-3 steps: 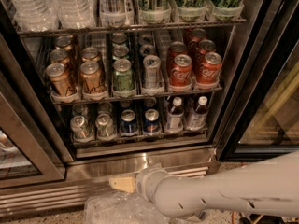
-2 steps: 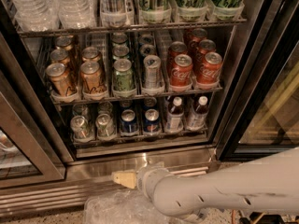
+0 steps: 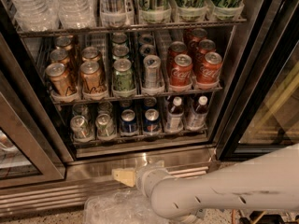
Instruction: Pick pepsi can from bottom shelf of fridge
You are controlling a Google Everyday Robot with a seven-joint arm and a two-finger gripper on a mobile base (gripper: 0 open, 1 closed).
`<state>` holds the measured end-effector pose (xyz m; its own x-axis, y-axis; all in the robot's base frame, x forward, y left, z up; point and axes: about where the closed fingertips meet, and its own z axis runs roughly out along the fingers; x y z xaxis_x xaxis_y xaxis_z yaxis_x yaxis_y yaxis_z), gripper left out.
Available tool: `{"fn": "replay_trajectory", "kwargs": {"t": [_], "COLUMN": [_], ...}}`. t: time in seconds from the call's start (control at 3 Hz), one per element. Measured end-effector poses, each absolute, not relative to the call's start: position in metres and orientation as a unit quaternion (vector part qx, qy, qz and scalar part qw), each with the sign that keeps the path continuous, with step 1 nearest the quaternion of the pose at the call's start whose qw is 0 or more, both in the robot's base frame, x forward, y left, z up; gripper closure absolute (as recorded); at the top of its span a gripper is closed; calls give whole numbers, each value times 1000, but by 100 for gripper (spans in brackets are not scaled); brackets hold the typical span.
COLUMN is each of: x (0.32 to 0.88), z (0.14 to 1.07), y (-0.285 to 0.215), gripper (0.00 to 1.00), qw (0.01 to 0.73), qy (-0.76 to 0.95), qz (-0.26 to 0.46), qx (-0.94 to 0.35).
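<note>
Two dark blue pepsi cans [image 3: 128,121] [image 3: 151,120] stand side by side in the middle of the bottom shelf [image 3: 140,137] of the open fridge [image 3: 233,78]. My gripper [image 3: 123,177] shows as a cream tip at the end of my white arm, low in front of the steel base of the fridge. It is below the shelf, slightly left of the left pepsi can, and touches no can. It holds nothing that I can see.
Two silver cans [image 3: 80,126] stand left of the pepsi cans and two dark bottles [image 3: 174,114] right of them. The tier above holds gold, green, silver and red Coca-Cola cans [image 3: 181,70]. The glass door [image 3: 275,101] hangs open at right. Crinkled clear plastic [image 3: 112,209] lies on the floor.
The gripper tip has crept slightly up and right, toward the fridge base. The cans have not moved.
</note>
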<state>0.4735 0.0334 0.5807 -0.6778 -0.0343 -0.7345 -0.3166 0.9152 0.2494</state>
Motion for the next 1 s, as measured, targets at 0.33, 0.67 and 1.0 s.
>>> {"fn": "replay_trajectory", "kwargs": {"t": [0.33, 0.67, 1.0], "x": [494, 513, 529], "z": [579, 575, 570], "y": [31, 25, 21], "gripper": [0, 0, 0], "qw": [427, 465, 502], "qy": [887, 873, 857], "qz": [158, 118, 77], "qx": [-84, -83, -85]}}
